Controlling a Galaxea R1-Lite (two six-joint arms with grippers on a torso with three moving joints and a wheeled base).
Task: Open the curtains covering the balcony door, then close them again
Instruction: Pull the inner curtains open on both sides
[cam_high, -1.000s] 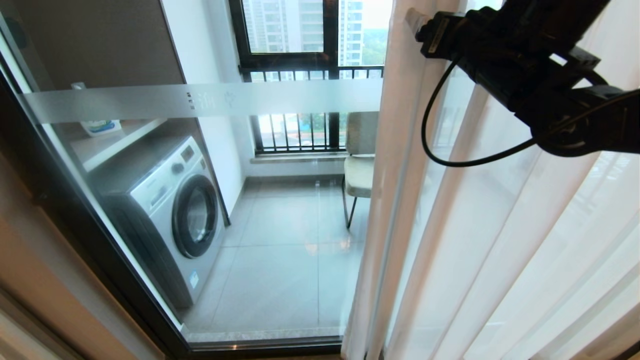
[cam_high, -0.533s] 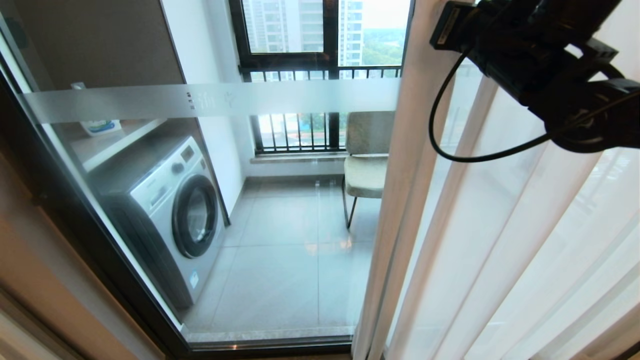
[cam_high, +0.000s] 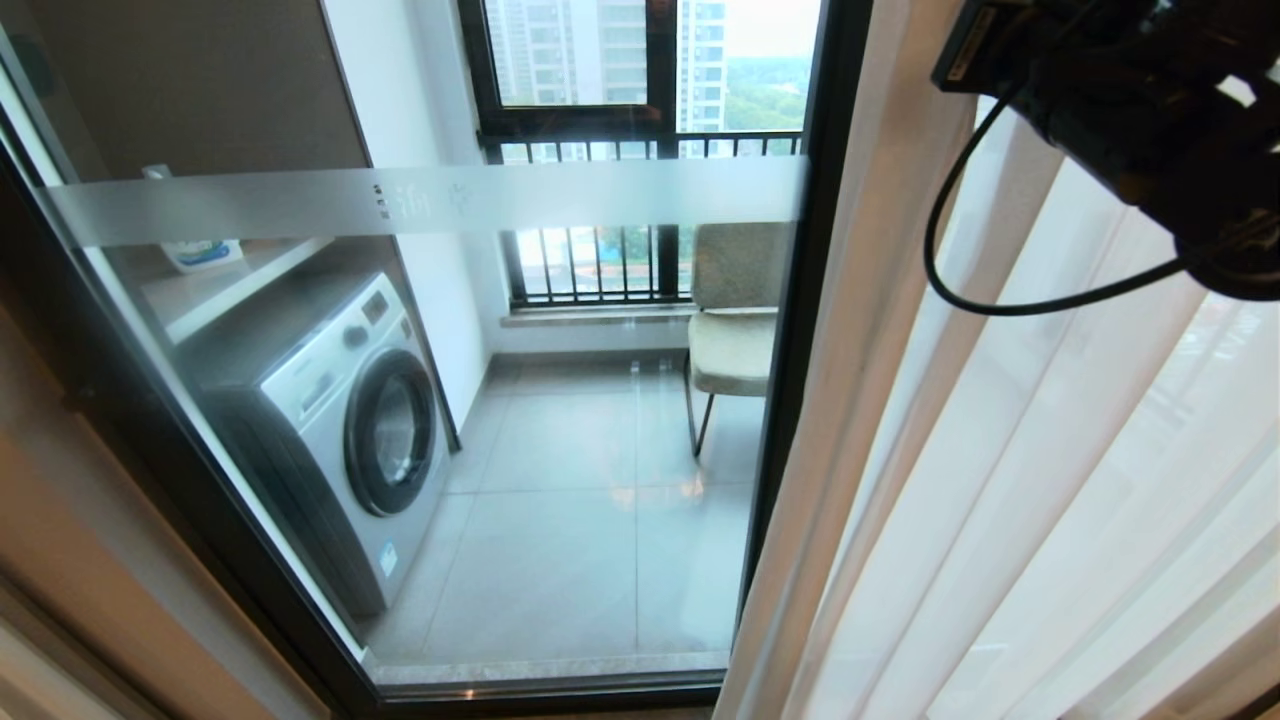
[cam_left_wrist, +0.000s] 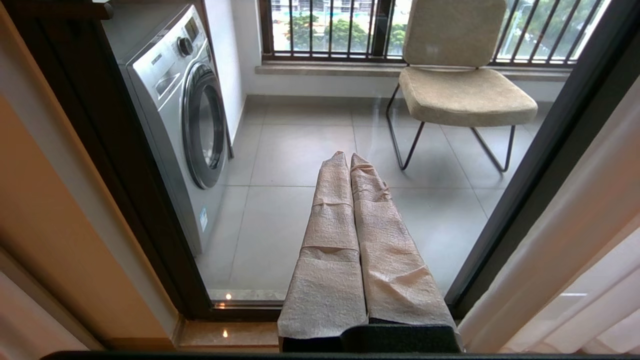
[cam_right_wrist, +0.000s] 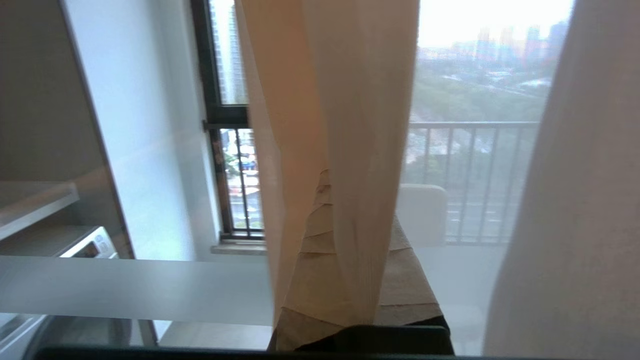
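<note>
Sheer white curtains are pinched in the right gripper's closed jaws.

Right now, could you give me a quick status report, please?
Right gripper shut on sheer curtain. Left gripper shut, idle. Balcony door mostly uncovered. Nothing obstructing.

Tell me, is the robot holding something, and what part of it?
The right gripper is shut on the sheer white curtain, pinching its leading edge fold high up. The left gripper is shut and holds nothing.

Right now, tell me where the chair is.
In the head view the chair stands on the balcony behind the balcony door, just left of its black frame, under the railed window.
</note>
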